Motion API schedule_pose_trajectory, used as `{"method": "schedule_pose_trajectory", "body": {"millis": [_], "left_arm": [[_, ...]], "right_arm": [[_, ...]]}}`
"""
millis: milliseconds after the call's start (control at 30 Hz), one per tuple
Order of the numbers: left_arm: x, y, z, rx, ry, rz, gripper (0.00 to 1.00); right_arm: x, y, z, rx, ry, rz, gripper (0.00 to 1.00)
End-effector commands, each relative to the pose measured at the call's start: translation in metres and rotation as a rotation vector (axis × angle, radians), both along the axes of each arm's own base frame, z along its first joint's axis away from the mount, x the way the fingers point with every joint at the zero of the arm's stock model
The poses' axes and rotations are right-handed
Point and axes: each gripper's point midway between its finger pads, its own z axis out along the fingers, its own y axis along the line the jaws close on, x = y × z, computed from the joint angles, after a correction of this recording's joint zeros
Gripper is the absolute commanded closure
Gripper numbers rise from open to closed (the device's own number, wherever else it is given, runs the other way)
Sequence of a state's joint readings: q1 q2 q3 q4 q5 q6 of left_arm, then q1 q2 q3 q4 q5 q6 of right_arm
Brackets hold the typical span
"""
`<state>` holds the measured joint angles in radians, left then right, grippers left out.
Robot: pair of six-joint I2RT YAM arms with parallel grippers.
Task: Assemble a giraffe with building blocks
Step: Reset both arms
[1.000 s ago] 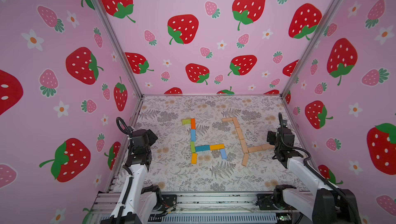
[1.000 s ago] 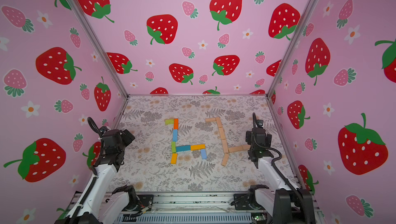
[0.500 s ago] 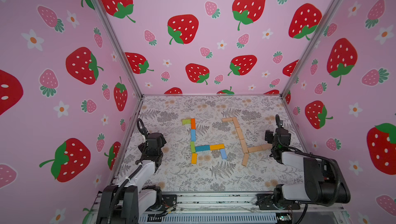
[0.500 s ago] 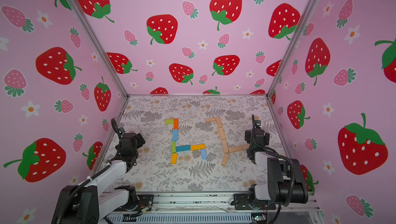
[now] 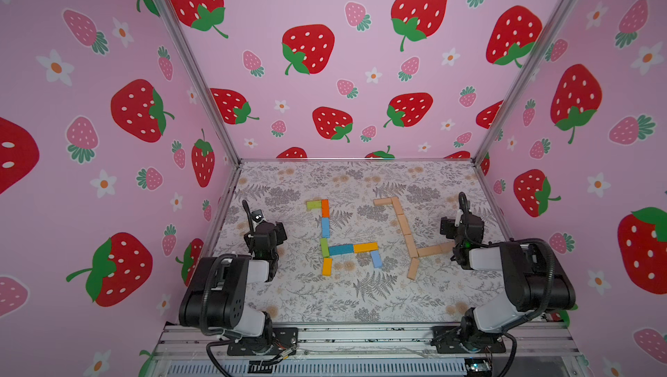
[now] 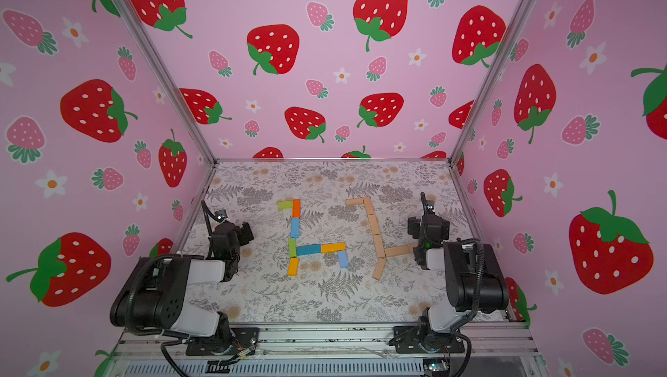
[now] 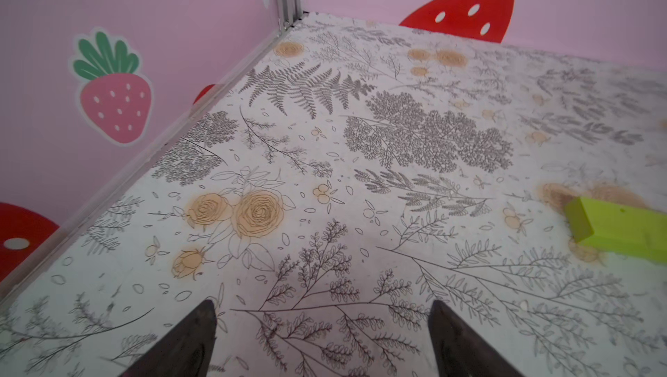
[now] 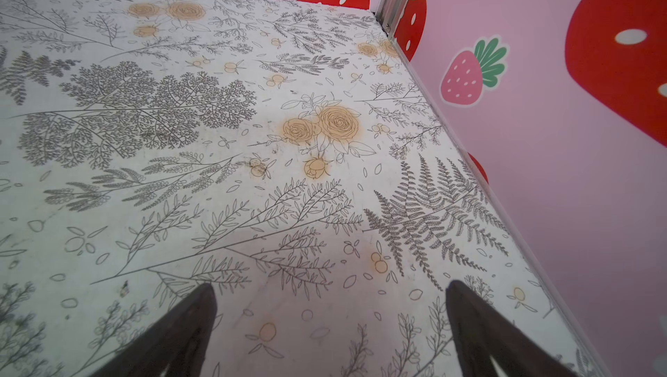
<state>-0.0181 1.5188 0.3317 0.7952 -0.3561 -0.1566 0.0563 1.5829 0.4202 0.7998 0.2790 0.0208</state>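
Two flat figures of building blocks lie on the floral table (image 5: 361,299). The coloured figure (image 5: 340,249) (image 6: 308,249) is made of green, orange, blue and yellow bars. The plain tan figure (image 5: 408,240) (image 6: 377,240) lies to its right. My left gripper (image 5: 267,230) (image 6: 236,234) hovers left of the coloured figure, open and empty. In the left wrist view its fingertips (image 7: 207,306) stand wide over bare table, with a green block (image 7: 620,229) off to one side. My right gripper (image 5: 457,226) (image 6: 427,229) sits right of the tan figure, open (image 8: 330,287) over bare table.
Pink strawberry walls (image 5: 108,177) close in the table on three sides, with metal posts (image 5: 505,104) at the back corners. Both arms are folded low over the front rail (image 5: 361,335), their elbows (image 5: 216,292) (image 5: 534,281) near the table's front corners.
Both arms have folded down and back toward the front rail. The left gripper has shifted a little toward the coloured figure. No block has moved.
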Motion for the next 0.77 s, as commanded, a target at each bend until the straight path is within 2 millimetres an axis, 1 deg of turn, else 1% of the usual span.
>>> {"method": "schedule_pose_trajectory", "body": {"millis": [0,67,100,133,733], "left_arm": [[0.0336,-0.019,0.0284,0.019,-0.054,-0.114,0.08],[0.0356,-0.0173,0.0295,0.025,-0.075,-0.11,0.06],[0.0342,-0.0184,0.0262,0.017,-0.046,-0.116,0.04],[0.0355,-0.0171,0.0287,0.025,-0.071,-0.111,0.01],[0.0347,-0.019,0.0279,0.029,-0.058,-0.116,0.01]], "right_arm": [[0.0077,-0.0013,0.0154,-0.006,-0.052,0.004,0.01],[0.0075,-0.0014,0.0153,-0.006,-0.052,0.003,0.01],[0.0077,-0.0011,0.0153,-0.007,-0.052,0.004,0.01],[0.0077,-0.0013,0.0153,-0.006,-0.051,0.004,0.01],[0.0078,-0.001,0.0155,-0.006,-0.052,0.005,0.01]]}}
